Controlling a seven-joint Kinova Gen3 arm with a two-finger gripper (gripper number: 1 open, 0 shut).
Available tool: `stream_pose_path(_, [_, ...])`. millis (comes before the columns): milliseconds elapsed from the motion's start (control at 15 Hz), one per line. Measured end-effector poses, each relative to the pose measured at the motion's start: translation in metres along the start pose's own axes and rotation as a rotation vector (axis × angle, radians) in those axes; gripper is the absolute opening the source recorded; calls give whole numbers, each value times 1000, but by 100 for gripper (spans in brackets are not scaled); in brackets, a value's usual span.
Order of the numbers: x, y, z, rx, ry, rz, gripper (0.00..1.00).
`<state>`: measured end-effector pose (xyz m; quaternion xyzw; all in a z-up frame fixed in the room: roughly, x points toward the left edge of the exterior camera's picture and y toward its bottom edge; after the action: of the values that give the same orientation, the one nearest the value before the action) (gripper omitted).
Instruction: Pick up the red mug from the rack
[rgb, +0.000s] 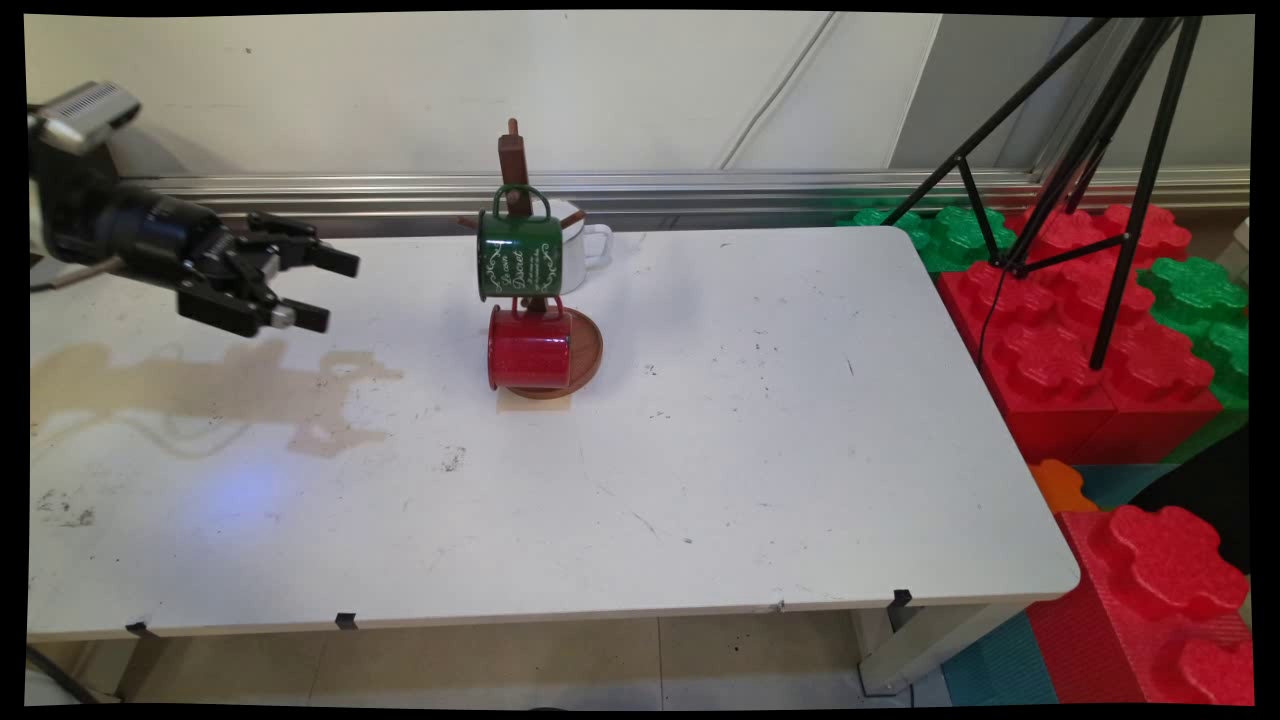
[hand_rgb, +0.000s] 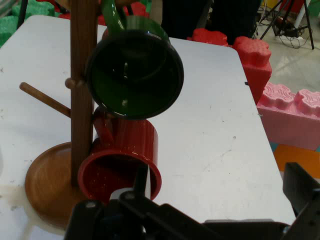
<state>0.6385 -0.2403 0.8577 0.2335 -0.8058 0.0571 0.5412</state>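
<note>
Over the counter's left side: black two-finger tool (rgb: 318, 290) hangs above the white counter (rgb: 700, 450), fingers spread apart, holding nothing.
Nearest thing: brown wooden mug tree (rgb: 515, 175) on its round base, well to the tool's right.
Upper peg: dark green enamel mug (rgb: 518, 255) with white lettering hangs by its handle.
Lower peg: red enamel mug (rgb: 528, 347) hangs just under the green one, over the base.
Behind the tree: white enamel mug (rgb: 580, 255).
Hand view: green mug's mouth (hand_rgb: 134, 75) and red mug's mouth (hand_rgb: 117, 175) face the camera.
</note>
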Motion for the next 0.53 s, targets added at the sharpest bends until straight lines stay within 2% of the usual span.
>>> stream_pose_path(533, [-22,-8,42,-21,-7,-5,100])
